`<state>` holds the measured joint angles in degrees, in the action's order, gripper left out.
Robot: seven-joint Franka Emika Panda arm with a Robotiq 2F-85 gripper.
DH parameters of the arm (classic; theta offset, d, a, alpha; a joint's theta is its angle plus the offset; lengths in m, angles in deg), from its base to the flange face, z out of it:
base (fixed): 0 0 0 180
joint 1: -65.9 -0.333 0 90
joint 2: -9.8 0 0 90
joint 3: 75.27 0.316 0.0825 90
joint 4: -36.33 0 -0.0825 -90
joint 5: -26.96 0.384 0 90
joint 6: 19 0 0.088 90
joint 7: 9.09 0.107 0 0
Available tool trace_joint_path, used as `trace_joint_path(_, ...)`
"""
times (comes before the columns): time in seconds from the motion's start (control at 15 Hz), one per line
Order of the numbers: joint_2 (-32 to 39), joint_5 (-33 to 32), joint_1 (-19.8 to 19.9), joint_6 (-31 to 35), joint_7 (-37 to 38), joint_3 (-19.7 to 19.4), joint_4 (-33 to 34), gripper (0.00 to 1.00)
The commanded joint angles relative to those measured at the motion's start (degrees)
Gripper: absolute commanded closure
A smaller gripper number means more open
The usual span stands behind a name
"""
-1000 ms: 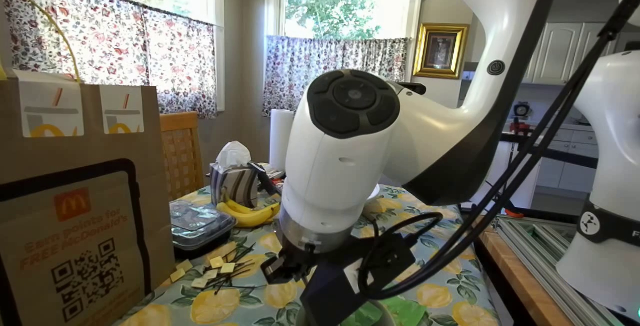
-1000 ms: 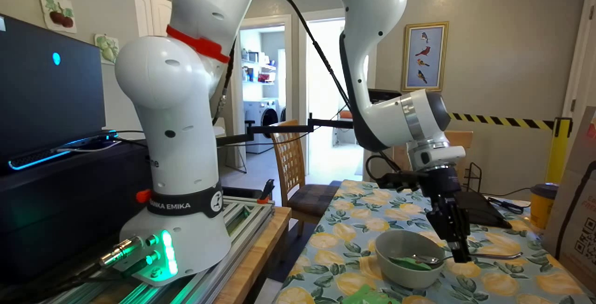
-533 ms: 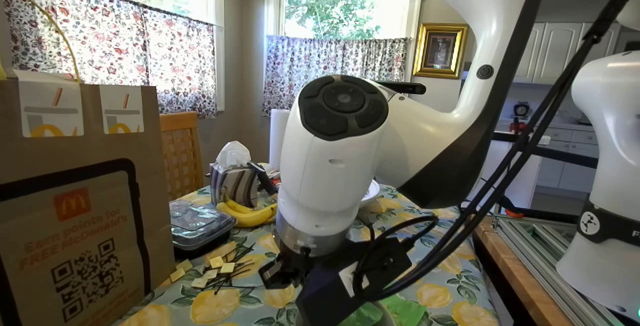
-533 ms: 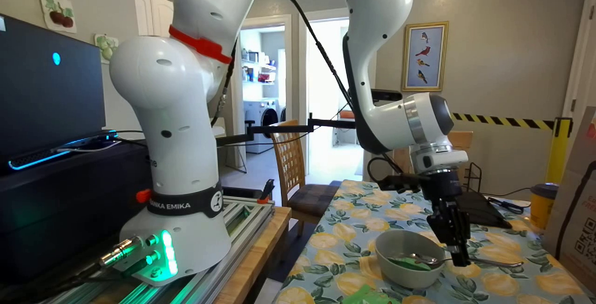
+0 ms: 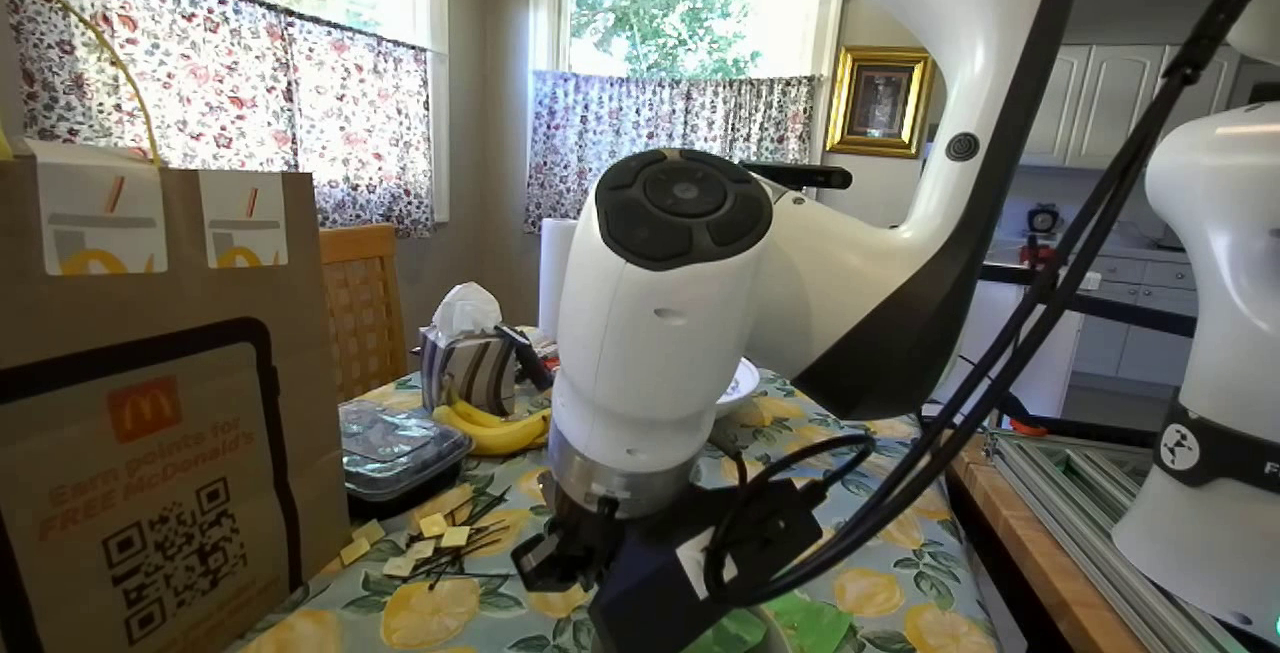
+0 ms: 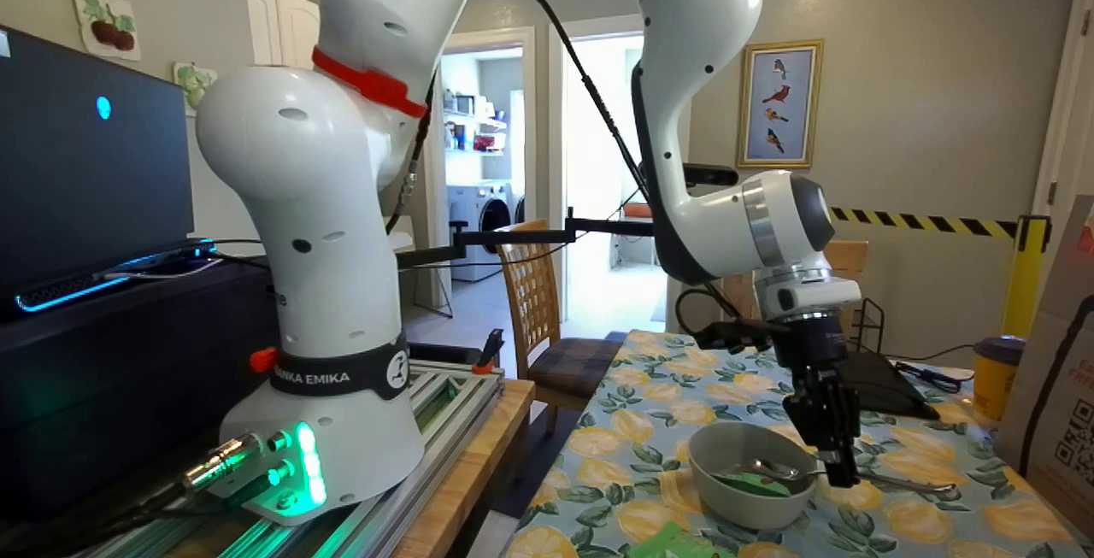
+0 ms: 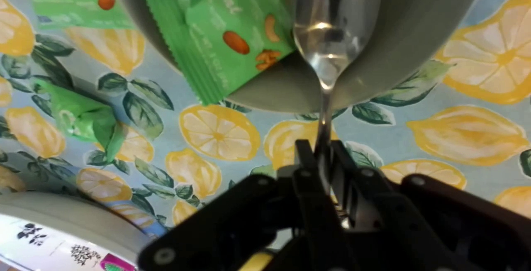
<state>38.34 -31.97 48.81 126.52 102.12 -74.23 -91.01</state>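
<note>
Spoon point(image 7: 329, 65) has its head inside the bowl point(image 6: 731, 502), its handle clamped in your claw point(image 7: 322, 144). From the left in an exterior view, your arm point(image 6: 701, 20) arches from a base point(image 6: 329, 430) lettered "ANKA EMIKA", then slopes down, left of a McDonald's bag point(image 6: 1049, 370).

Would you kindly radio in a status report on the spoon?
Fingers gripping the spoon by its handle. Its head over the bowl. Green packet in the bowl, possibly in the way.

White Panda arm point(image 6: 291, 148) w/ blk. trim point(image 5: 890, 348) sports red collar point(image 6: 367, 82), blk. button pad point(image 5: 684, 205), base band point(image 6: 338, 375) mkd. "EMIKA," grn. LEDs point(image 6: 311, 466), blk. cables point(image 5: 1184, 73); blk. gripper point(image 7: 322, 150) has gray screws point(image 7: 164, 256).
</note>
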Motion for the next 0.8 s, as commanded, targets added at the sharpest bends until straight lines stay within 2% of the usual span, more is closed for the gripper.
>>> trace_joint_path(0.0,0.97,1.84,2.40,2.54,-3.64,1.48,1.10,0.96)
trace_joint_path(0.47,-0.28,6.78,5.59,12.26,-13.13,1.96,-1.32,0.96)
trace_joint_path(0.73,-1.13,10.84,10.39,15.46,-19.76,5.02,-3.46,0.96)
